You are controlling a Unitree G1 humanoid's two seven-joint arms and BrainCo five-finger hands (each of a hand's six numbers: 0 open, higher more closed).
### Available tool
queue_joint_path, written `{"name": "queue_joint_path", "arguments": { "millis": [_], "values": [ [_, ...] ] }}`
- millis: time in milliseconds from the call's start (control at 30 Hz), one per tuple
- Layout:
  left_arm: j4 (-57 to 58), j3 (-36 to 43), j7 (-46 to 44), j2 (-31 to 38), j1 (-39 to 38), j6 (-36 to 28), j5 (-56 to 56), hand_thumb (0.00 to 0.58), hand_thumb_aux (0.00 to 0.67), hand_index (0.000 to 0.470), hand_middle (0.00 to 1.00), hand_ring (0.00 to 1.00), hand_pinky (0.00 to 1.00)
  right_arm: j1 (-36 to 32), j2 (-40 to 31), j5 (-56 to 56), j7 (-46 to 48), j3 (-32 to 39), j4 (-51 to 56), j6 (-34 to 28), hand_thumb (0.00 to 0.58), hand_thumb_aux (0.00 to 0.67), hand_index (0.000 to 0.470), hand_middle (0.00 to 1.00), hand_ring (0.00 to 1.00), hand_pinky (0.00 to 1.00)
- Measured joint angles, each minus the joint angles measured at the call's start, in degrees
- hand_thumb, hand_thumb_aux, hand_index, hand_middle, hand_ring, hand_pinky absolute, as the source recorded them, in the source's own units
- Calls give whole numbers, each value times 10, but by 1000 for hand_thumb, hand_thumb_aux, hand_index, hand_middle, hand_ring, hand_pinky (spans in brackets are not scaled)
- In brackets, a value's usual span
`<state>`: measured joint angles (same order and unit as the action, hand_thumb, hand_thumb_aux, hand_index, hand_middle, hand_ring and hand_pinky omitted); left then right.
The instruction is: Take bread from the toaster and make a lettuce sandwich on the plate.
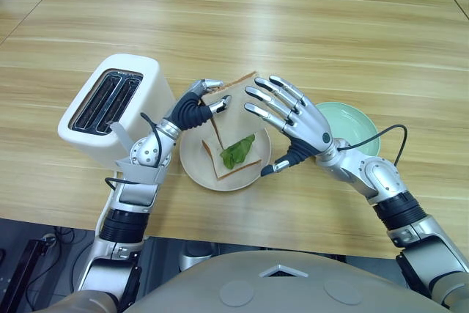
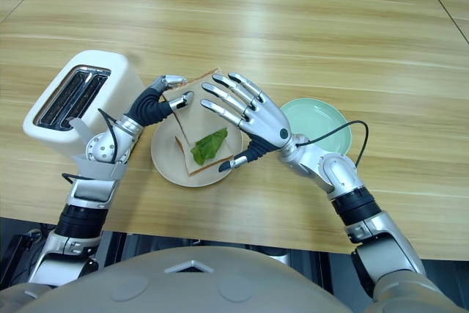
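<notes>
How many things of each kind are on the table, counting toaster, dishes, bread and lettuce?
Toaster: 1
Beige plate: 1
Green dish: 1
Bread slices: 2 (held slice in the left robot hand, flat slice on the plate)
Lettuce leaf: 1
Total: 6

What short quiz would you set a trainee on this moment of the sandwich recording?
1. True or false: the lettuce leaf lies on a bread slice on the plate.
2. Which hand holds the second slice, tilted above the plate? A left, B right, C neither.
3. Fill in: the slots of the toaster are ____.
Key: 1 true; 2 A, the left hand; 3 empty.
</notes>
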<state>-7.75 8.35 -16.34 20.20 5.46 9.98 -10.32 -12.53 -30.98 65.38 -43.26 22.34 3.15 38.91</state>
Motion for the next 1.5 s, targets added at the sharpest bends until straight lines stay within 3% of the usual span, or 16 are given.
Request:
{"name": "queue_joint_path", "arguments": {
  "millis": [1500],
  "values": [
    [143, 24, -21, 5, -16, 27, -23, 580, 670, 460, 1000, 1000, 1000, -5, -38, 65, -87, 118, 149, -25, 0, 0, 0, 0, 0, 0]
  ]
}}
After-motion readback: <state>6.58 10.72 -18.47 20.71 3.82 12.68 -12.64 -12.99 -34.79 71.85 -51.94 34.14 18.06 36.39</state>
